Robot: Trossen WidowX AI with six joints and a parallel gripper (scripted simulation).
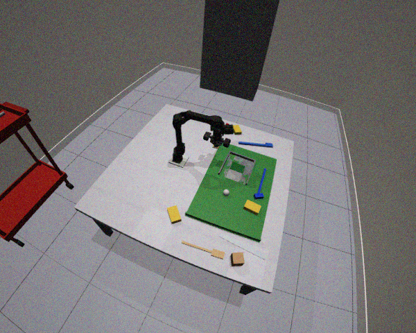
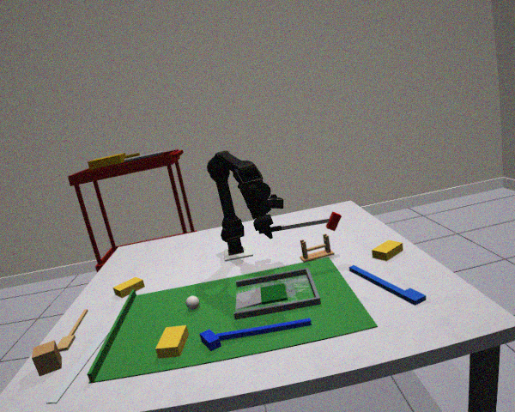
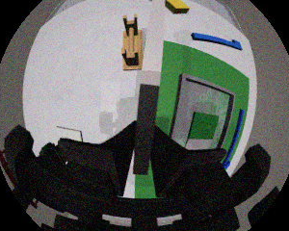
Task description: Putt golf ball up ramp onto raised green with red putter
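My gripper [image 1: 215, 144] [image 2: 269, 233] [image 3: 143, 124] is shut on the dark grip of the red putter [image 2: 333, 221] [image 3: 148, 96]. The putter is held in the air, its shaft reaching out level over the table and its red head past the wooden stand [image 2: 317, 255] [image 3: 132, 44]. In the wrist view the head is out of frame. The white golf ball [image 1: 226, 192] [image 2: 192, 302] lies on the green mat [image 1: 208, 204] [image 2: 137, 350] [image 3: 183, 58], in front of the ramp's low end. The grey-walled ramp [image 2: 302, 304] [image 3: 182, 91] encloses the raised green [image 1: 237, 165] [image 2: 273, 293] [image 3: 204, 126].
A blue putter [image 1: 261, 182] [image 2: 266, 329] [image 3: 240, 130] and a yellow block [image 1: 252, 207] [image 2: 172, 340] lie on the mat. Another blue putter [image 1: 254, 143] [image 2: 379, 282] lies beyond it. A wooden paddle [image 1: 201, 247] and brown cube [image 1: 237, 259] [image 2: 46, 357] lie near the table edge.
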